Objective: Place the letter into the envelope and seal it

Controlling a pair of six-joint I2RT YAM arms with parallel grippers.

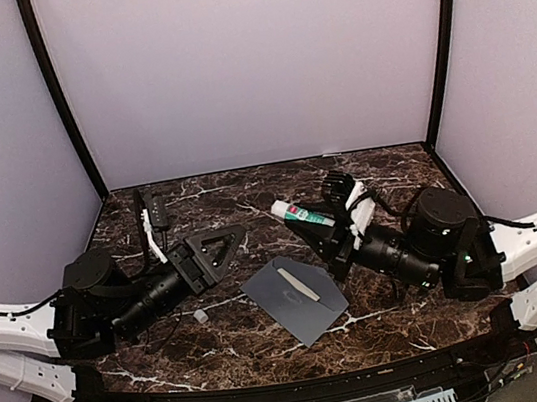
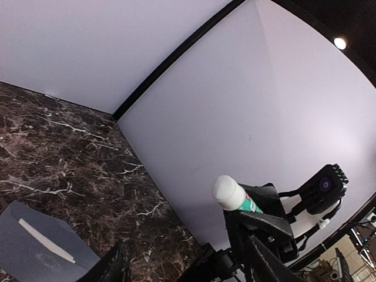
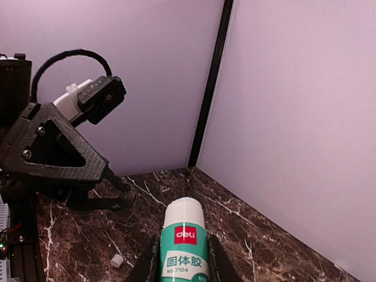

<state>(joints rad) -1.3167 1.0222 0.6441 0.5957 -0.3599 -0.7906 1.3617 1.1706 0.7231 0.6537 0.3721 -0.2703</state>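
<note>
Soft, even light is filling the booth and tinting the pale matte walls (image 1: 248, 62) faintly lilac. A small round lamp (image 2: 339, 43) is glowing at the upper right of the left wrist view. The glossy dark brown marble-patterned tabletop (image 1: 247, 189) is giving off only a dull sheen, and the flat grey-blue paper envelope (image 1: 295, 298) is casting barely any shadow. Wide-angle lenses are bowing the black corner posts (image 1: 59, 101). The white-and-green glue stick (image 3: 184, 244) is showing a sharp label, while the black arms (image 1: 398, 252) are losing detail.

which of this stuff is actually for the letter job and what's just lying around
For the job: envelope; pale strip on it (maybe the letter, can't tell); glue stick, held in the right gripper.

Lying about: small white cap, near the open left gripper.
</note>
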